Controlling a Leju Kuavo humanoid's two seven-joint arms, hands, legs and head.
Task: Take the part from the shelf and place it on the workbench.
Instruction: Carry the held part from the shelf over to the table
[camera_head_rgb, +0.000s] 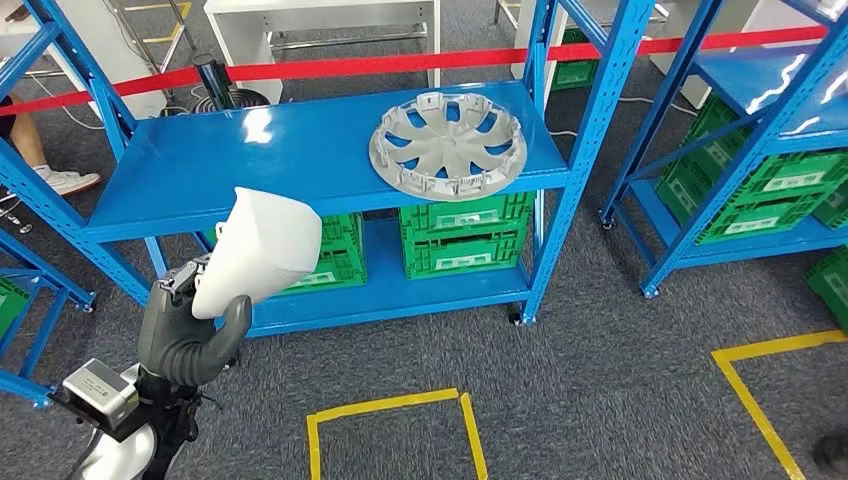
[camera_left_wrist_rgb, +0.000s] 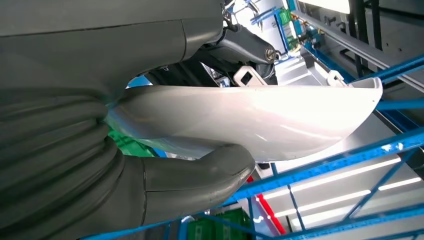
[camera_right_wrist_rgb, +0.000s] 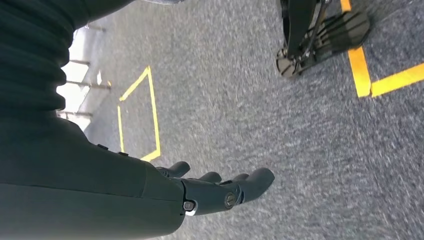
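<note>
My left hand (camera_head_rgb: 190, 335) grips a smooth white shell-shaped part (camera_head_rgb: 260, 250), holding it up in front of the blue shelf (camera_head_rgb: 200, 165) at its left front corner. In the left wrist view the thick thumb (camera_left_wrist_rgb: 215, 172) presses under the white part (camera_left_wrist_rgb: 250, 122), and the darker fingers lie behind it. A grey wheel cover (camera_head_rgb: 448, 143) lies flat on the shelf's upper board, to the right of the held part. My right hand (camera_right_wrist_rgb: 220, 192) hangs over the grey carpet with its fingers stretched out and nothing in them.
Green crates (camera_head_rgb: 465, 235) sit on the shelf's lower board. Another blue rack with green crates (camera_head_rgb: 770, 190) stands at the right. Red barrier tape (camera_head_rgb: 400, 65) runs behind the shelf. Yellow floor markings (camera_head_rgb: 395, 410) lie on the carpet. A person's leg and shoe (camera_head_rgb: 60, 175) show at the far left.
</note>
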